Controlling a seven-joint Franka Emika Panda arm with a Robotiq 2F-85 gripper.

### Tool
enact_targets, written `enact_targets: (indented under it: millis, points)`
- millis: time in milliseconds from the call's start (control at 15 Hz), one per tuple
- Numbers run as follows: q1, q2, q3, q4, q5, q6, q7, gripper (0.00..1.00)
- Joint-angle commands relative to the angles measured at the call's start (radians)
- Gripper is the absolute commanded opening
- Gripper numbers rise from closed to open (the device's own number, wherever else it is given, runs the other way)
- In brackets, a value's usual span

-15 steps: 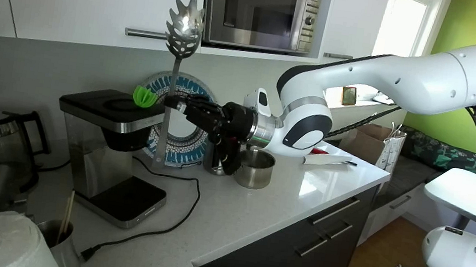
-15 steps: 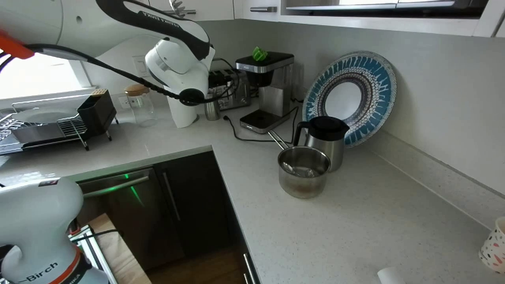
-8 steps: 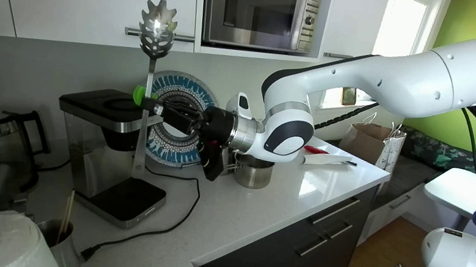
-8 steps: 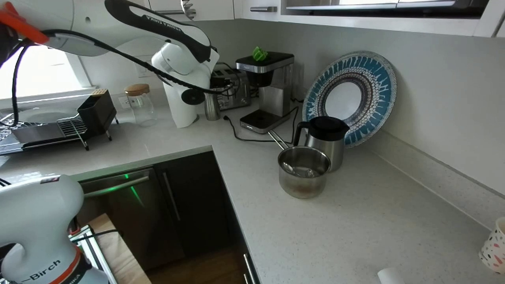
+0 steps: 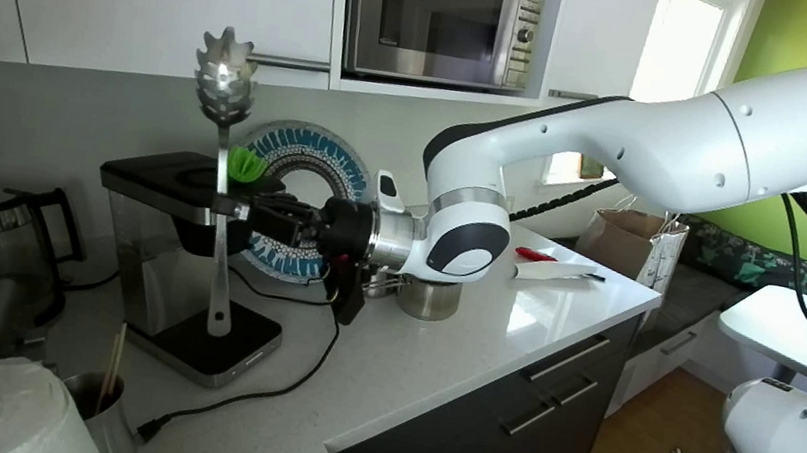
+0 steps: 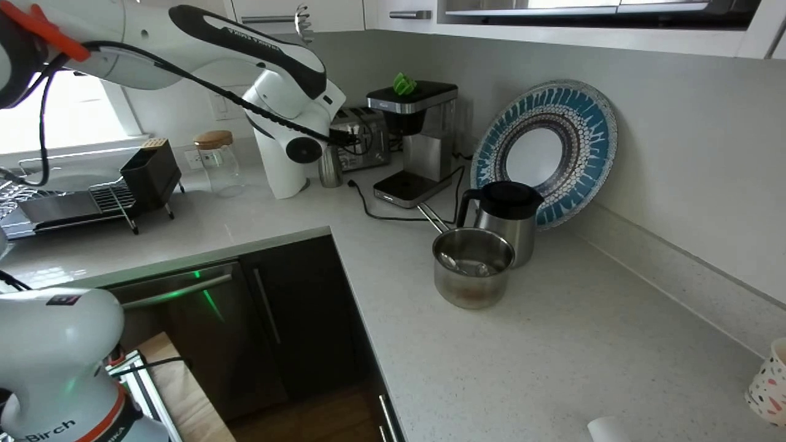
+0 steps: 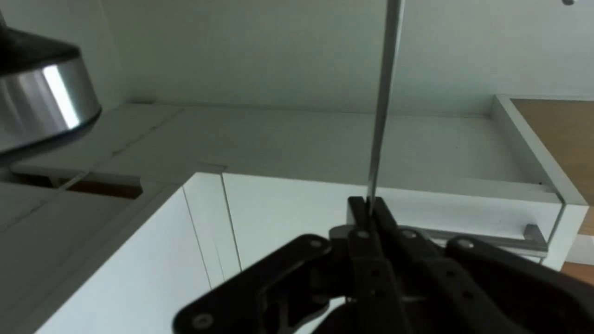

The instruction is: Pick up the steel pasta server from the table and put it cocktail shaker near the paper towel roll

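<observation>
The steel pasta server (image 5: 225, 79) is held nearly upright and slightly tilted, pronged head up and long handle hanging down. My gripper (image 5: 223, 206) is shut on the handle at mid-length. In the wrist view the gripper (image 7: 369, 204) pinches the thin handle (image 7: 386, 93). In an exterior view only the head (image 6: 303, 24) shows above the arm. The handle's lower end appears in front of the coffee maker's base. The paper towel roll (image 5: 22, 414) stands on the countertop (image 5: 292, 400). A steel cup, apparently the cocktail shaker (image 5: 118, 431), holds thin sticks beside the roll; it also shows in an exterior view (image 6: 330, 169).
The coffee maker (image 5: 180, 183) with a green item (image 5: 245, 165) on top stands beside the server. A black cable (image 5: 304, 374) crosses the countertop. A steel pot (image 6: 473, 270), a jug (image 6: 509, 221) and a blue-and-white plate (image 6: 589, 147) stand further along. A toaster (image 6: 365, 138) is behind the shaker.
In an exterior view my gripper and the server have moved left and down, from in front of the plate to in front of the coffee maker. The server has tilted slightly.
</observation>
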Motion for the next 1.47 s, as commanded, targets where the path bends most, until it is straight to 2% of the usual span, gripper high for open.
enact_targets:
  millis: [0, 133, 267, 400, 533, 733, 867, 1067, 1400]
  points:
    - [-0.268, 0.170, 0.276, 0.163, 0.044, -0.007, 0.127, 0.01]
    - [-0.397, 0.225, 0.430, 0.254, 0.053, 0.043, 0.120, 0.01]
    - [-0.489, 0.269, 0.546, 0.333, 0.044, 0.086, 0.102, 0.01]
    - [-0.542, 0.315, 0.624, 0.405, 0.035, 0.129, 0.103, 0.01]
    - [-0.567, 0.347, 0.680, 0.453, 0.021, 0.182, 0.106, 0.01]
    - [-0.585, 0.389, 0.730, 0.499, 0.013, 0.230, 0.107, 0.01]
    - [-0.597, 0.429, 0.747, 0.535, 0.013, 0.217, 0.105, 0.01]
    - [-0.605, 0.490, 0.758, 0.599, 0.010, 0.227, 0.112, 0.01]
    - [-0.592, 0.548, 0.758, 0.655, -0.043, 0.341, 0.160, 0.01]
